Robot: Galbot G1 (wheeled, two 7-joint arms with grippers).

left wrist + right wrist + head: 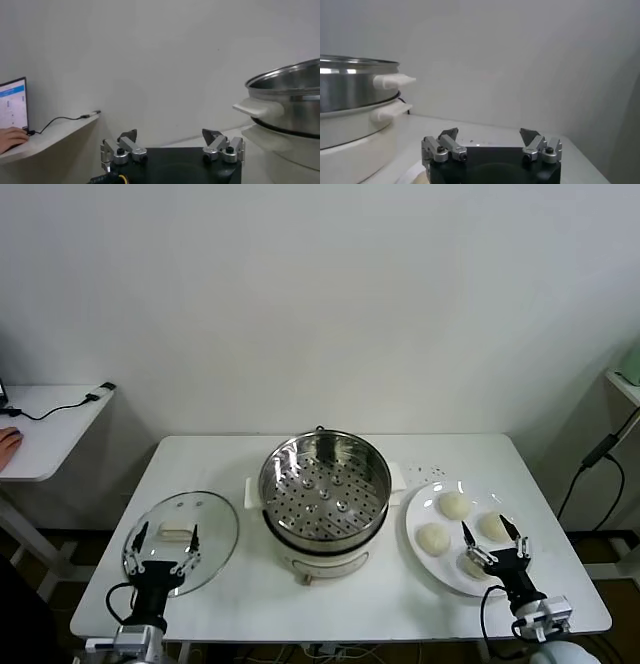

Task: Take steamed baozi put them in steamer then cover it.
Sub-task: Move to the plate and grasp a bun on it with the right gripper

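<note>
The steamer point(325, 494) stands mid-table, a shiny steel pot with a perforated tray inside, uncovered and holding nothing; its side shows in the left wrist view point(287, 112) and the right wrist view point(355, 100). Several cream-white baozi point(455, 504) lie on a white plate point(415, 509) at the right. The glass cover point(205, 529) with its cream handle lies flat on the table at the left. My left gripper point(163, 547) is open above the cover's near edge. My right gripper point(492, 535) is open above the plate, over the nearest baozi.
A side table point(45, 429) with a cable stands at far left, and a person's hand point(8, 446) rests on it. A laptop screen point(12, 102) shows in the left wrist view. A black cable point(600, 454) hangs at the right.
</note>
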